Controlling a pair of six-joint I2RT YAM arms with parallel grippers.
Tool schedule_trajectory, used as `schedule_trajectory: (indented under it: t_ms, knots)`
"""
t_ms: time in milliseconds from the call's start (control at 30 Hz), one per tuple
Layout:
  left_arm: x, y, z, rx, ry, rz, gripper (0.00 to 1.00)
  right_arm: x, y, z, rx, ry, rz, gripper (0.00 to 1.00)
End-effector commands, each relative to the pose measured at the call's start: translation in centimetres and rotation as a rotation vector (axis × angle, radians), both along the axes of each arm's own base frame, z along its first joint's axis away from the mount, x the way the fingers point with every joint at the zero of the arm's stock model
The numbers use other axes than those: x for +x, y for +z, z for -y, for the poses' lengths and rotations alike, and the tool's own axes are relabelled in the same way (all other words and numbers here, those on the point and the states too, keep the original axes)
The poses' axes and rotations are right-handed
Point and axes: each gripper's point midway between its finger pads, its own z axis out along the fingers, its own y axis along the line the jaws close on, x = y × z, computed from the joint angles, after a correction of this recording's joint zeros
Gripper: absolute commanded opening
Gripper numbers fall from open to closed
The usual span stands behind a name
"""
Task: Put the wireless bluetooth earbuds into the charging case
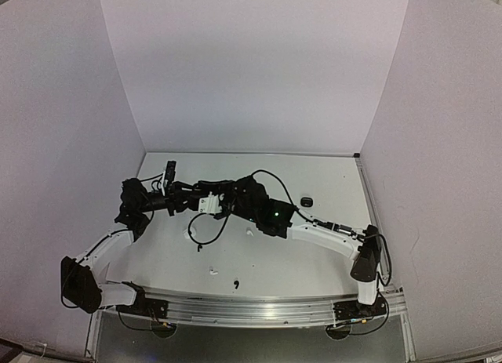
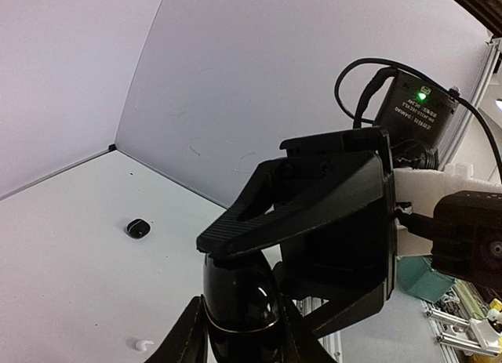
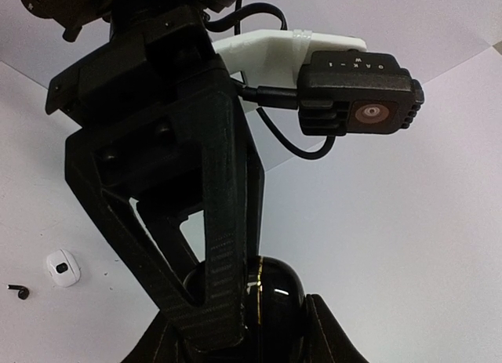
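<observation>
White tabletop holds a black earbud and a white earbud, both loose near the front edge. Mid-table, the black charging case is pinched between the fingers of the right gripper. The left gripper flanks it too, though whether it presses I cannot tell. A second black case lies well apart.

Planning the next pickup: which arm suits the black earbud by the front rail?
Left, probably: the earbud lies nearer its base, and the right gripper seems to hold the black case.
</observation>
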Motion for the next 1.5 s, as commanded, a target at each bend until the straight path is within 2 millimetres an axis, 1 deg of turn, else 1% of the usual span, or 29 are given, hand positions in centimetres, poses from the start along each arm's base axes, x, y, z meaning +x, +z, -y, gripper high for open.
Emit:
schedule_trajectory:
  t_ms: [0, 200, 500, 633, 700, 867, 967, 1133, 1300, 1400, 1467]
  knots:
    - [-2.2, 1.7, 0.7, -0.005, -0.121, 0.055, 0.30, 0.1, 4.5, -0.4, 0.145, -0.004, 0.080, 0.05]
    - [-2.3, 1.7, 0.6, -0.009, -0.124, 0.050, 0.32, 0.3, 5.2, -0.3, 0.168, -0.017, 0.093, 0.04]
    - [-2.5, 1.8, 0.3, -0.012, -0.141, 0.036, 0.37, 1.6, 5.7, 0.6, 0.188, -0.072, 0.098, 0.01]
    - [-2.3, 2.1, -0.5, -0.010, -0.151, 0.024, 0.38, 1.5, 5.7, 0.9, 0.177, -0.066, 0.109, 0.01]
    - [-2.6, 2.1, -0.7, 0.006, -0.187, 0.015, 0.38, 1.3, 5.5, 1.1, 0.160, -0.058, 0.126, 0.01]
    - [-2.9, 1.1, -0.9, 0.066, -0.222, 0.010, 0.39, 1.0, 5.5, 1.0, 0.144, -0.040, 0.146, 0.01]
    - [-2.8, 1.2, -1.0, 0.082, -0.213, 0.028, 0.39, 1.1, 5.2, 0.9, 0.131, -0.041, 0.158, 0.01]
    - [-2.5, 1.5, -1.0, 0.078, -0.205, 0.022, 0.35, 1.1, 4.9, 0.7, 0.122, -0.035, 0.156, 0.01]
    - [-2.1, 1.9, -1.1, 0.060, -0.183, 0.024, 0.28, 0.9, 4.5, 0.5, 0.119, -0.021, 0.142, 0.01]
    - [-1.9, 2.1, -1.1, 0.052, -0.172, 0.027, 0.19, 0.9, 4.2, 0.4, 0.120, -0.016, 0.130, 0.01]
    - [-1.9, 2.1, -1.1, 0.052, -0.166, 0.028, 0.12, 0.9, 4.0, 0.4, 0.118, -0.015, 0.122, 0.01]
